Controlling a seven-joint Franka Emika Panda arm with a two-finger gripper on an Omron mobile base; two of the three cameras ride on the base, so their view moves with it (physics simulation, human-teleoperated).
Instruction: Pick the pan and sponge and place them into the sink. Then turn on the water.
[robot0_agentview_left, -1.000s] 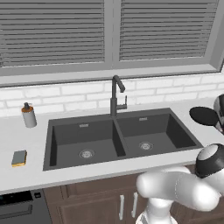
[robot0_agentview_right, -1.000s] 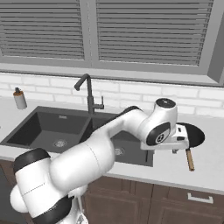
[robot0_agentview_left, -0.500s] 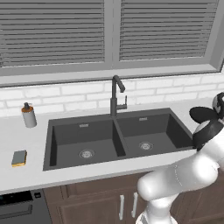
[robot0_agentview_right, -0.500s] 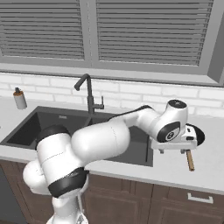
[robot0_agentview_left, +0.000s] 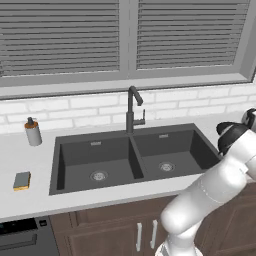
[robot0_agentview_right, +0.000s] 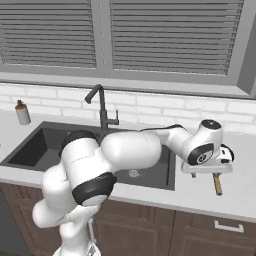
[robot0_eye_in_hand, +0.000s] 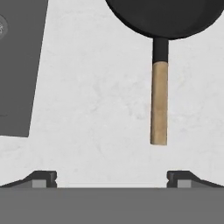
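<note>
The black pan (robot0_eye_in_hand: 166, 17) lies on the counter right of the sink (robot0_agentview_left: 56, 165), its wooden handle (robot0_eye_in_hand: 159, 103) pointing toward me. My gripper (robot0_eye_in_hand: 111, 179) hangs open well above the counter, short of the handle's end, with nothing between its fingertips (robot0_eye_in_hand: 43, 177). In the right base view the gripper (robot0_agentview_right: 206, 171) covers most of the pan, and the handle (robot0_agentview_right: 217, 185) sticks out below it. The sponge (robot0_agentview_left: 22, 181) rests on the counter left of the sink. No water runs from the black faucet (robot0_agentview_left: 132, 107).
A grey soap dispenser (robot0_agentview_left: 33, 132) stands at the back left of the counter. The sink's right edge (robot0_eye_in_hand: 17, 65) lies to the left of the gripper. White brick wall and a shuttered window run behind the counter.
The arm has swung further right, carrying the hand only slightly along near the pan's handle. The gripper has stayed open.
</note>
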